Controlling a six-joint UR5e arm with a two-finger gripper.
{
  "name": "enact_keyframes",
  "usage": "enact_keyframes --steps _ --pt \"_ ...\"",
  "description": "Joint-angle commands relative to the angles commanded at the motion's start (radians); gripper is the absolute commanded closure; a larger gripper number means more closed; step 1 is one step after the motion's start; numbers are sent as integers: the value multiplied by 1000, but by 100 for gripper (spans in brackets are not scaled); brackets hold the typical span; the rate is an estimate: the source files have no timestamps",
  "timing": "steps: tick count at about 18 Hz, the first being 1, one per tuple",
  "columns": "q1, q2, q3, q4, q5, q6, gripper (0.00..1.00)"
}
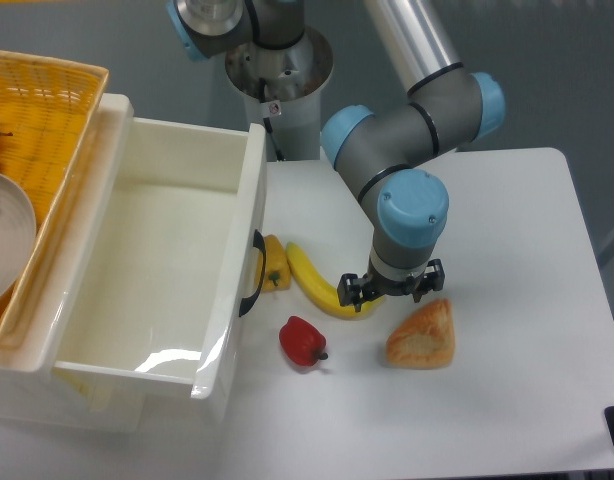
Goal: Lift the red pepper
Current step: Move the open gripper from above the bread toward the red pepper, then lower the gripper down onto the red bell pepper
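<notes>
The arm (407, 110) is built of smooth silver-grey tubes and darker grey rounded joints, each joint closed by a light blue round cap (412, 203). Its wide silver base column (279, 75) carries a small white sticker with a red mark. At the end sits a small black gripper (384, 288) with two short fingers.

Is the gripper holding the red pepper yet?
No, the red pepper lies alone on the table, while the gripper hangs open over the banana's end.
</notes>
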Motion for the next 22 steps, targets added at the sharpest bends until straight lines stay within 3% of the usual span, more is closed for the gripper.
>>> enact_keyframes --steps 2,7,14,19,22 --pt "3 -2 2 2 -57 -98 0" --pt "-35 -38 3 18 -50 -217 0" --pt "-78 -41 5 21 -54 -281 0" --pt "-118 -90 20 35 -56 -317 0" --pt "-126 -91 20 43 -59 -318 0"
